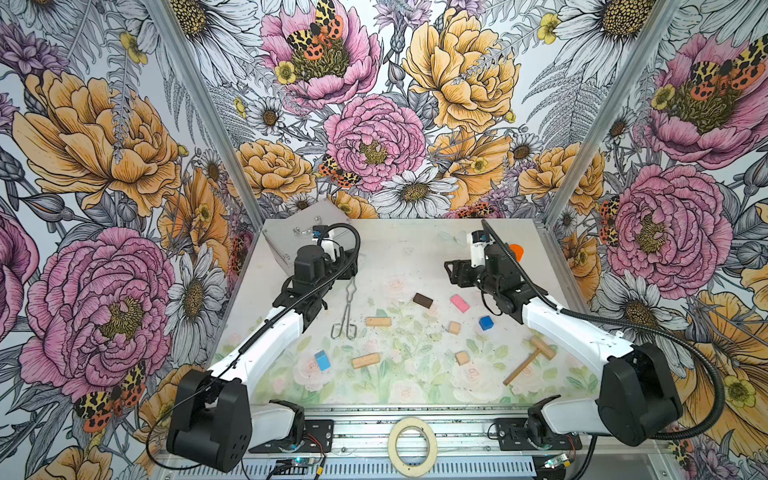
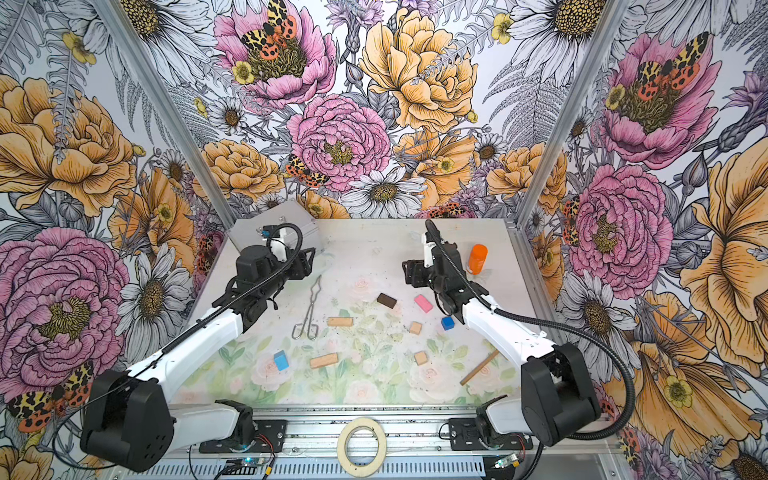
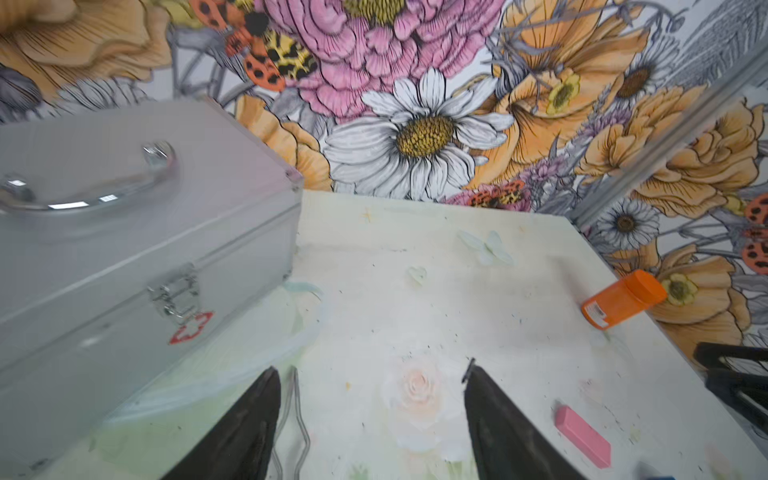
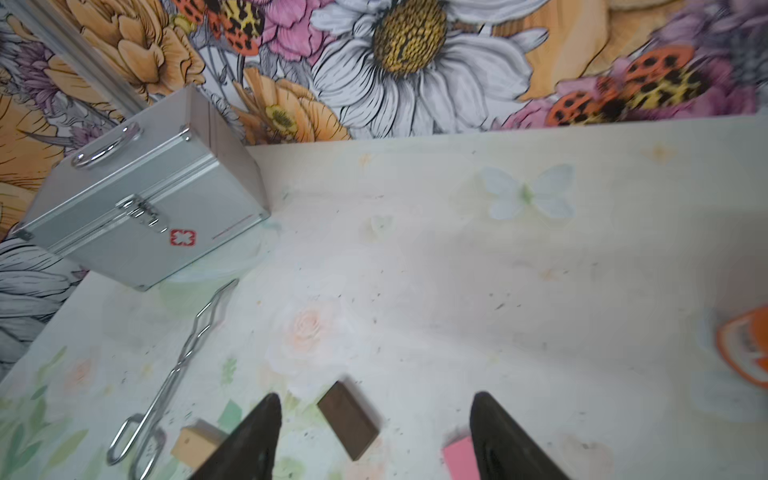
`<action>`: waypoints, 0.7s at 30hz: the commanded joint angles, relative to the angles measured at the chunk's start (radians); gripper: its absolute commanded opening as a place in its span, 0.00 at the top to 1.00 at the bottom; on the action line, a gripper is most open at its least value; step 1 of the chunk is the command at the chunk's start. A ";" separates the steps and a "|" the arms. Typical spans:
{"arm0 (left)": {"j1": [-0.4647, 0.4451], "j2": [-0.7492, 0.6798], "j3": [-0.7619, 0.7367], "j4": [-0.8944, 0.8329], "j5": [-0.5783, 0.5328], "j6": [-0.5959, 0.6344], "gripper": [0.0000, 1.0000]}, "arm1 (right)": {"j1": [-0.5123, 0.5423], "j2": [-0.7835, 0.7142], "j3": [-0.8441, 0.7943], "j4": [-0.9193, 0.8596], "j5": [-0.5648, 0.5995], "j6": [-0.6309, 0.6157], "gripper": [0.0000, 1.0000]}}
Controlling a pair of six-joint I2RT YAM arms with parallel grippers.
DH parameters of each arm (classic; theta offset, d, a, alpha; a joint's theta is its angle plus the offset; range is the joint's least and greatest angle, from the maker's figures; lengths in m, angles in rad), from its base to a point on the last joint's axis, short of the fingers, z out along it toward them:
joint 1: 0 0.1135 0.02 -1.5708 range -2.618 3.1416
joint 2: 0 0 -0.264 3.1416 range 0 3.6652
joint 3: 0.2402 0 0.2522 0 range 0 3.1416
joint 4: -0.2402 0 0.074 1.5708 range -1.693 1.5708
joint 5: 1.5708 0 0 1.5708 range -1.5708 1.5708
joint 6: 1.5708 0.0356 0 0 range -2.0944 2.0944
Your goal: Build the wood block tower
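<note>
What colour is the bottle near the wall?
Orange. The bottle shows best in the left wrist view.

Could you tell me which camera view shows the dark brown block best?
The right wrist view: the dark brown block lies close and whole there. Both top views show it small; the left wrist view misses it.
</note>
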State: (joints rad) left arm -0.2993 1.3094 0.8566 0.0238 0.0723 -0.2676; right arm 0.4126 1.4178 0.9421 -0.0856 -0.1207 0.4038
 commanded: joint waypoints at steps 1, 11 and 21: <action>-0.045 0.050 0.052 -0.139 0.068 -0.052 0.29 | 0.069 0.077 0.066 -0.039 -0.067 0.109 0.27; -0.075 0.183 0.088 -0.302 0.079 -0.068 0.41 | 0.172 0.324 0.116 0.108 -0.174 0.279 0.35; -0.077 0.239 0.046 -0.338 0.080 -0.107 0.49 | 0.214 0.451 0.148 0.173 -0.277 0.368 0.54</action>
State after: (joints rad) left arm -0.3695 1.5314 0.9169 -0.2829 0.1345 -0.3538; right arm 0.6170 1.8423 1.0599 0.0322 -0.3424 0.7238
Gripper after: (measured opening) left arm 0.515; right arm 0.469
